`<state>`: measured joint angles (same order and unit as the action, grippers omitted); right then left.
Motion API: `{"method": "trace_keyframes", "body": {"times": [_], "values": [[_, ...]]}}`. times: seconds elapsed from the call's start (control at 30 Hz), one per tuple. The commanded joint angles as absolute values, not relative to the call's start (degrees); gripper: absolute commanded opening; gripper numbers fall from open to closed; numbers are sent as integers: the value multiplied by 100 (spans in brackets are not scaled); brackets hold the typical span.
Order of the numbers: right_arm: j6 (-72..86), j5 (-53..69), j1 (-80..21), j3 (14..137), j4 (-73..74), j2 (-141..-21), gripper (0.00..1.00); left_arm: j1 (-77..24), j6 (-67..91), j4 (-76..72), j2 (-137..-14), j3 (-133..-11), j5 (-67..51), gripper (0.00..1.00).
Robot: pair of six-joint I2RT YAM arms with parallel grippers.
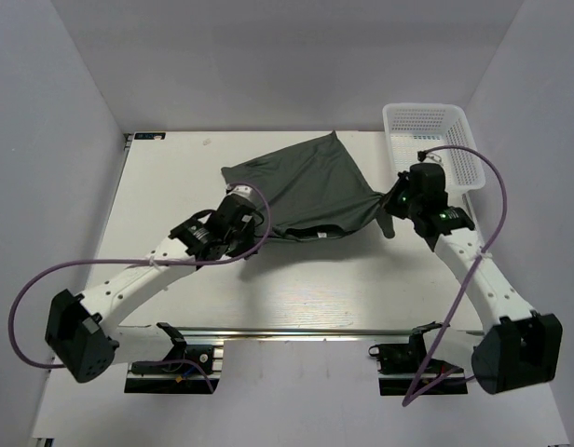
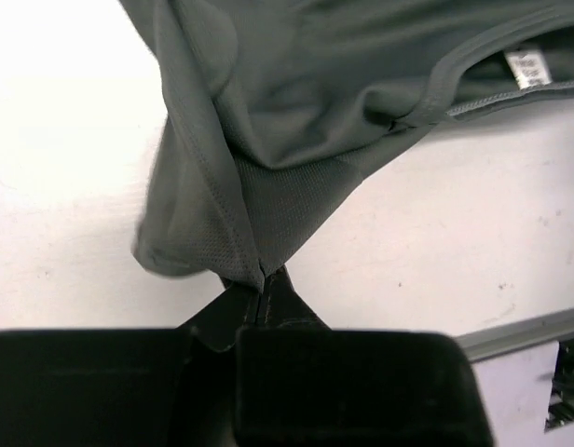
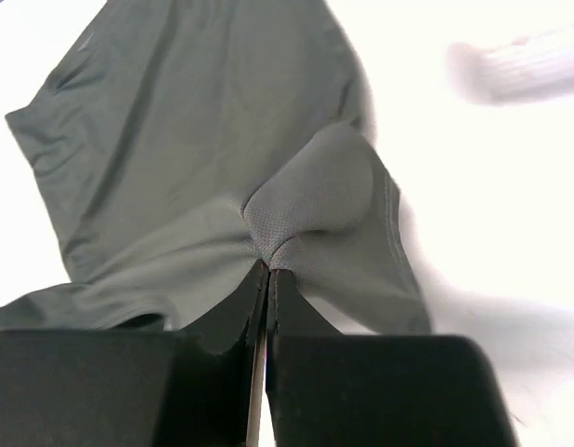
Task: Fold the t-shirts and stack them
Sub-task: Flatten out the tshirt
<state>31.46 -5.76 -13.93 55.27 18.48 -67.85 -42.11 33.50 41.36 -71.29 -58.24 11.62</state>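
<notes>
One dark grey-green t-shirt (image 1: 310, 186) lies spread on the white table, pulled taut between both grippers. My left gripper (image 1: 252, 226) is shut on the shirt's near-left shoulder; in the left wrist view the jaws (image 2: 261, 287) pinch the cloth (image 2: 296, 102), and the light neck tag (image 2: 525, 69) shows at the upper right. My right gripper (image 1: 384, 207) is shut on the shirt's right shoulder; in the right wrist view the jaws (image 3: 268, 270) pinch a bunched fold of the cloth (image 3: 194, 168). The far hem points toward the back of the table.
A white plastic mesh basket (image 1: 434, 142) stands at the back right corner, just behind the right wrist. The table's metal front rail (image 1: 296, 332) runs along the near edge. Grey walls enclose the left and right sides.
</notes>
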Motion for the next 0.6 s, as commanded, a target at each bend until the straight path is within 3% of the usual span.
{"method": "trace_keyframes", "body": {"times": [0.0,0.1,0.17,0.2,0.23,0.3,0.4,0.43,0.5,0.53,0.57], "values": [[3085,-1168,-1380,5371,2714,-6461,0,-4236,3454,4298,-6821,-5345,925,0],[3199,-1589,-1362,5081,3014,-6310,0,-4236,3454,4245,-6768,-4818,250,2],[3286,-1844,-1327,4862,3304,-6328,0,-4289,3507,4245,-6829,-4476,-147,10],[3322,-2072,-1310,4826,3383,-6337,3,-4359,3507,4245,-6829,-4369,-489,13],[3427,-2187,-1275,4773,3645,-6354,5,-4359,3455,4306,-6829,-4264,-605,22],[3489,-2557,-1213,4685,3822,-6398,11,-4499,3375,4455,-6707,-4096,-791,27],[3594,-3154,-1143,4842,4034,-6398,14,-4562,3191,4754,-6409,-4096,-791,50],[3664,-3312,-1116,4982,4165,-6381,11,-4622,3190,4755,-6338,-4261,-791,70],[3683,-3770,-1064,5211,4359,-6328,13,-4623,3103,4816,-6145,-4376,-687,91],[3604,-3805,-1055,5351,4385,-6337,35,-4623,3103,4755,-6144,-4447,-625,99],[3543,-3806,-1020,5474,4525,-6354,51,-4623,3050,4642,-6091,-4447,-502,99]]}}
